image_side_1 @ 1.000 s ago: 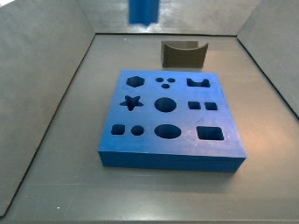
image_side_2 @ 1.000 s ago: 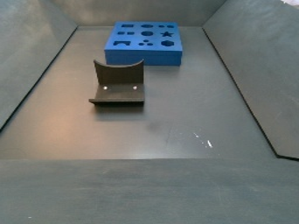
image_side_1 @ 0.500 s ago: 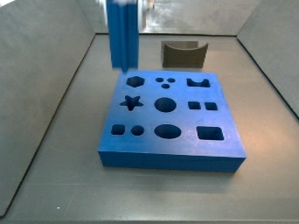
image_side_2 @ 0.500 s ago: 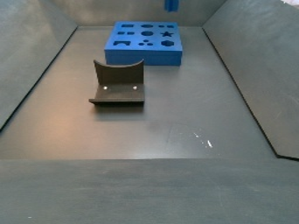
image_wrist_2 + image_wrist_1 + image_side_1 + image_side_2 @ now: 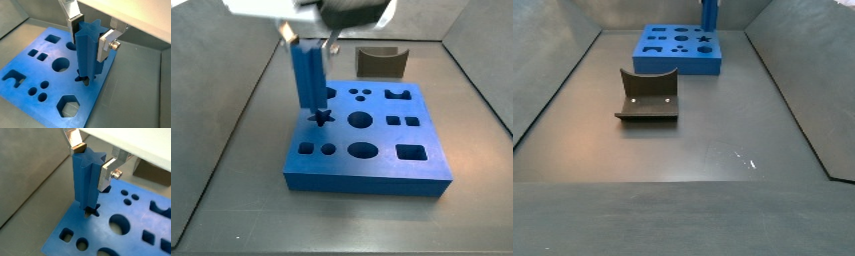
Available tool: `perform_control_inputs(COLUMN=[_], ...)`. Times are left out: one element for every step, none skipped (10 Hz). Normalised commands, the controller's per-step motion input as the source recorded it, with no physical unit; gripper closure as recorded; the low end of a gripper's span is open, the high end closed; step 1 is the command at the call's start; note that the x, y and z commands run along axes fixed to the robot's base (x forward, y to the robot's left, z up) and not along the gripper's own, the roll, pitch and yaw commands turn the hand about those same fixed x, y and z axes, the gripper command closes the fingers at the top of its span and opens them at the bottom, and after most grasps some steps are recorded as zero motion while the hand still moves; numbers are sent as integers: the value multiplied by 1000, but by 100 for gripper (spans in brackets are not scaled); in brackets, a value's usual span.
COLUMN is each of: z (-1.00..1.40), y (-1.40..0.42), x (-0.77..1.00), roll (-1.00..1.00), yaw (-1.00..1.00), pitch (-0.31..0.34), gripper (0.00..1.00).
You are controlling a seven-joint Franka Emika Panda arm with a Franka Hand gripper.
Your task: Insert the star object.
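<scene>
Upright over the wide flat blue board with shaped holes (image 5: 366, 138), the tall bright-blue star-section peg (image 5: 307, 82) meets the star hole at nine o'clock. It looks rigid, light, smooth; the gripper (image 5: 91, 32) clamps its top.

I am holding the star object (image 5: 87, 180), a tall, slim, bright-blue peg with ridged, star-shaped sides, upright between the fingers of my gripper (image 5: 92, 159). My silver finger plates are pressing its upper part from opposite sides. In both wrist views its lower end (image 5: 85, 77) is sitting at the dark star-shaped hole. In a side view the peg (image 5: 307, 80) is standing vertical, its bottom meeting that star hole. In a side view only part of it (image 5: 708, 15) is showing.
</scene>
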Motion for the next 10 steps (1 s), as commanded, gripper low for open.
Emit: perform_control_inputs(z=[-406, -377, -311, -289, -346, -420, -477, -566, -631, -503], y=[0, 0, 0, 43, 66, 46, 74, 26, 0, -140], x=[131, 283, 240, 106, 0, 0, -160, -143, -109, -360], roll=[0, 4, 46, 84, 96, 100, 151, 133, 107, 90], yaw=[-226, -157, -120, -34, 0, 31, 157, 206, 94, 0], pitch=[-57, 0, 0, 6, 0, -19, -114, -163, -170, -247], gripper=[100, 100, 100, 100, 100, 100, 100, 100, 100, 100])
